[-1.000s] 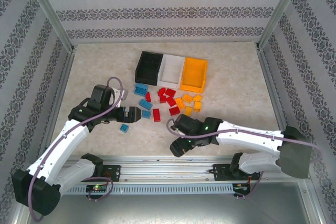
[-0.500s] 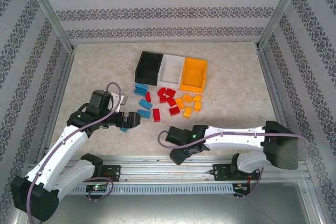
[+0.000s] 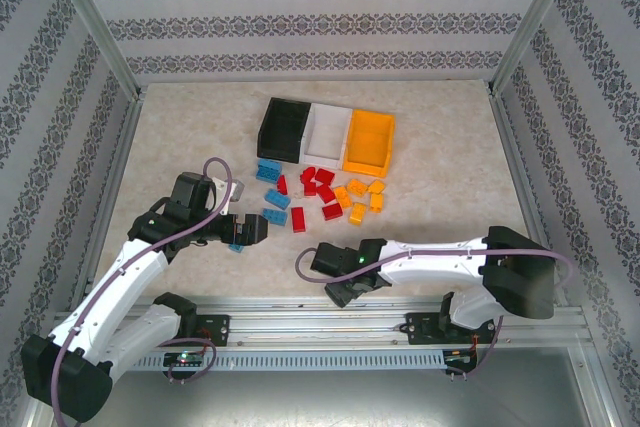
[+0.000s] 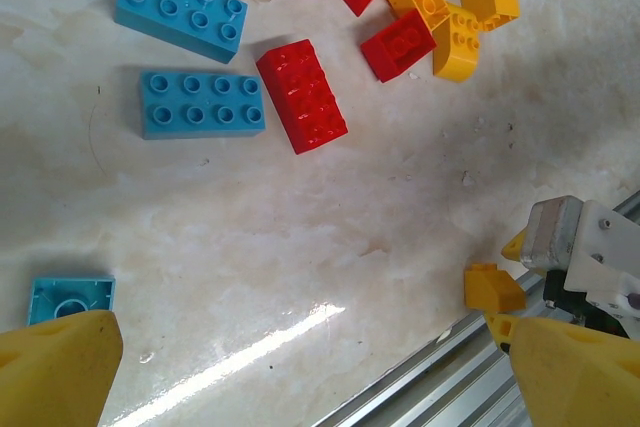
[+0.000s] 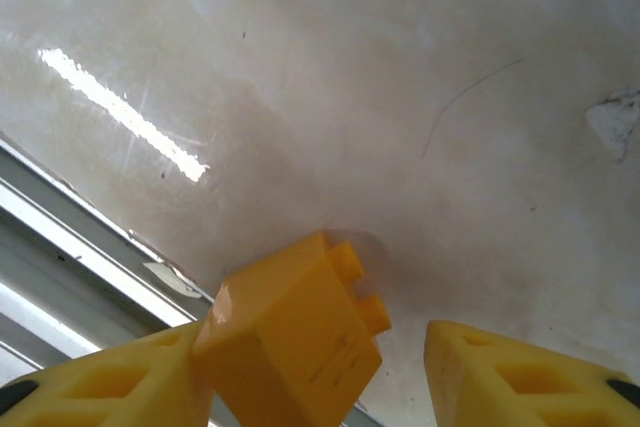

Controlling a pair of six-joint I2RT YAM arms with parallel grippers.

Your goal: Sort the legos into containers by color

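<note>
Open black bin (image 3: 283, 127), white bin (image 3: 329, 130), orange bin (image 3: 368, 140) in a row, blue, red, orange legos (image 3: 325, 192) scattered just before them

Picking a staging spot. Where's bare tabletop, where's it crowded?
Free: strip behind the bins up to the back wall; wide patch right of the orange bin; patch left of the black bin. Crowded: brick pile right in front of the bins.

Patterned walls (image 3: 300, 17), marbled tabletop (image 3: 440, 147)
</note>
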